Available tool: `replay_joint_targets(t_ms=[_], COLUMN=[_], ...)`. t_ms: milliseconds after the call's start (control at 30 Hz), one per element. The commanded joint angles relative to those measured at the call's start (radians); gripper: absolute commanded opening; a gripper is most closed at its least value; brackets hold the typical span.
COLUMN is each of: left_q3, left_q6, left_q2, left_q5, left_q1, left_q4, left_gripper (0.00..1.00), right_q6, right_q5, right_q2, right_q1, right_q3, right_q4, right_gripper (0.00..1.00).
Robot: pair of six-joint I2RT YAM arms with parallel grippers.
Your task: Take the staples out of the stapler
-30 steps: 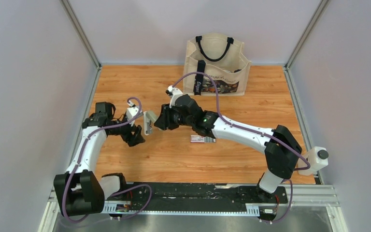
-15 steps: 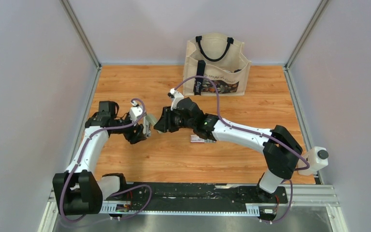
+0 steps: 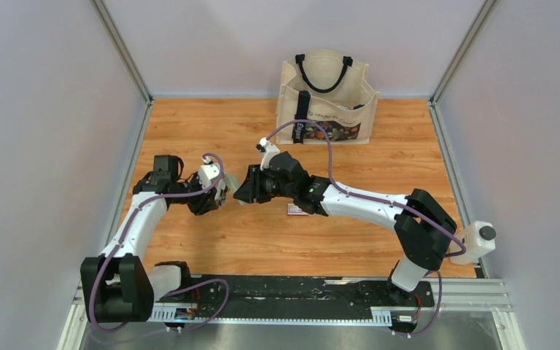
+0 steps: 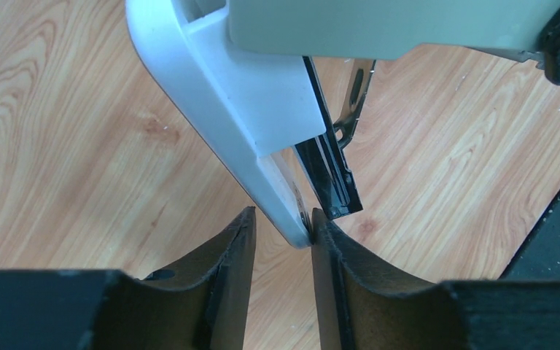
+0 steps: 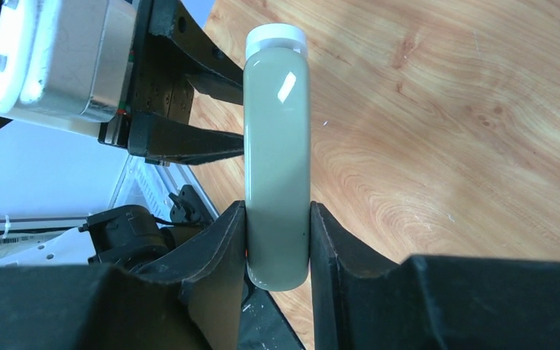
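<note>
The left gripper [image 4: 283, 219] stands partly closed around the low tip of the stapler [image 5: 277, 146]. One finger [image 4: 335, 255] touches the white base [image 4: 219, 80] and the end of the black metal rail [image 4: 332, 175]. The other sits just beside the base, and whether the tip is truly pinched cannot be told. The right gripper [image 5: 278, 219] is clamped firmly on the grey-green top of the stapler, one finger pressing each flat side.

The stapler hangs in the air between the two grippers, above the left middle of the wooden table [image 3: 262, 240]. It is swung open, the black rail apart from the white base. The staples themselves cannot be made out.

A small flat box [image 3: 297, 210] with a red-and-white label lies on the table, partly hidden under the right arm. A beige tote bag [image 3: 326, 95] stands upright at the far edge, well apart. In the top view the grippers cover most of the stapler.
</note>
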Motion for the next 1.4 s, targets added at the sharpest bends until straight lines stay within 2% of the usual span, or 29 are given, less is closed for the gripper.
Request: replay_joint_targets(t_ms=[0, 67, 367, 700, 867, 1033, 1267, 1367], left_q3=[-0.029, -0.052, -0.115, -0.136, -0.179, -0.194, -0.179, -0.162], left_q6=[-0.001, -0.003, 0.043, 0.091, 0.119, 0.076, -0.004, -0.012], left_q2=[-0.065, -0.079, -0.142, -0.122, -0.12, -0.1, -0.106, -0.134], left_q5=[-0.006, -0.029, -0.19, -0.299, -0.365, -0.437, -0.444, -0.382], left_q1=[-0.008, -0.014, -0.023, -0.023, -0.023, -0.022, -0.023, -0.051], left_q4=[0.098, 0.133, 0.274, 0.375, 0.452, 0.543, 0.574, 0.509], left_gripper=[0.4, 0.34, 0.23, 0.2, 0.15, 0.1, 0.08, 0.09], right_q6=[0.028, 0.021, -0.032, -0.095, -0.139, -0.15, -0.162, -0.164], right_q5=[-0.055, -0.058, -0.041, 0.025, 0.069, 0.094, 0.113, 0.121], right_q2=[-0.024, -0.024, -0.029, -0.052, -0.055, -0.075, -0.076, -0.068], right_q1=[0.007, 0.01, 0.037, 0.091, 0.109, 0.118, 0.138, 0.14], right_q3=[-0.009, -0.015, -0.061, -0.13, -0.134, -0.193, -0.217, -0.213], right_q4=[0.086, 0.083, 0.034, 0.063, 0.008, 0.021, 0.015, 0.017], right_gripper=[0.0, 0.0, 0.0, 0.0, 0.0, 0.0, 0.0, 0.0])
